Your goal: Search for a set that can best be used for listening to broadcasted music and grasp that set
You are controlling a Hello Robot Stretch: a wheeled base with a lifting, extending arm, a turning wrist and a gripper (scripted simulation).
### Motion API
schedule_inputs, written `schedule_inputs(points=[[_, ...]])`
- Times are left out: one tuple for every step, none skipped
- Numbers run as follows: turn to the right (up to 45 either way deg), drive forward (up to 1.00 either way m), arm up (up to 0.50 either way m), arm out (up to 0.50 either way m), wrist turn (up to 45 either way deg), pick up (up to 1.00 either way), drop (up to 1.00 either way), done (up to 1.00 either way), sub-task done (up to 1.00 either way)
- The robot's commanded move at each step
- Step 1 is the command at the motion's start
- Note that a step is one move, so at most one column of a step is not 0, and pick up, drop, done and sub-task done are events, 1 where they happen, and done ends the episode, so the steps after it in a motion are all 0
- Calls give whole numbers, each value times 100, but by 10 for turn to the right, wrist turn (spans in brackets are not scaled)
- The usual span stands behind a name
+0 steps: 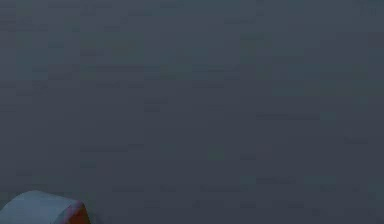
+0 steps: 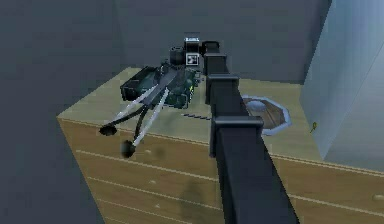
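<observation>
A dark, greenish box (image 2: 145, 80) lies on the wooden cabinet (image 2: 95, 110), right behind the gripper (image 2: 117, 139), whose tips reach past it toward the cabinet's front edge. The gripper holds nothing.

No lettering or number is legible; the white squares (image 2: 192, 45) bear only unreadable black marks.
</observation>
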Motion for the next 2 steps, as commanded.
schedule_inputs(points=[[0,0,0,0,450,0,0,0,0],[0,0,0,0,450,0,0,0,0]])
